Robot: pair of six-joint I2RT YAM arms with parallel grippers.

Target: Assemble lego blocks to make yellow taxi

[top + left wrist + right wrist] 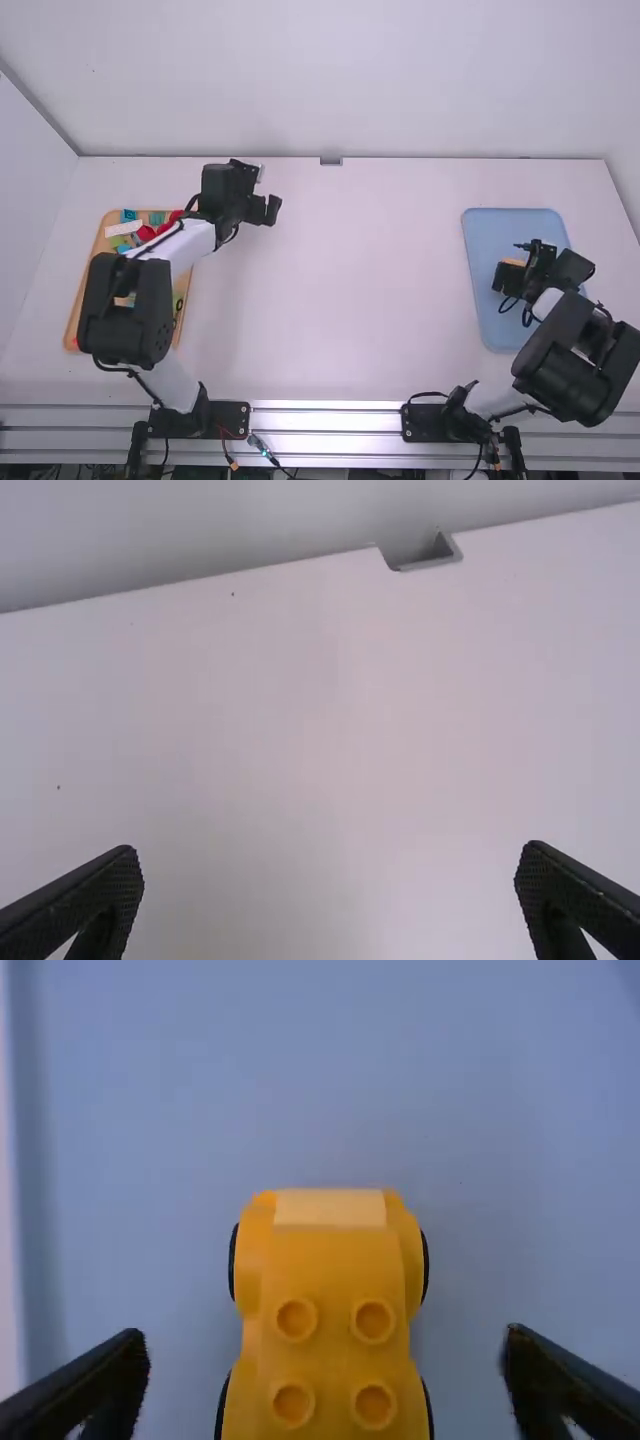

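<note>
Two containers on the white tabletop [330, 290]: a wooden tray [72, 328] on the left side, a blue tray [472, 245] on the right.

Blue tray: holds the yellow car [335, 1290], lying on the tray floor with its studs up. Four round studs visible on its body, a paler flat panel [330, 1207] at one end, dark wheels [425, 1265] along both sides. In the high view a bit of its orange-yellow shows beside the right end effector [508, 278], which is inside the tray's outline. Right end effector released; its fingers stand apart, one on either side of the car, with a gap to it in the wrist view.

Wooden tray: holds mixed loose blocks, among them a white block [124, 229], red pieces [146, 233], a teal block [128, 215] and some green ones. The left arm passes over this tray and hides part of the contents.

Left end effector [262, 210]: beyond the wooden tray's right edge, above the tabletop, released, fingers wide apart with nothing between them
</note>
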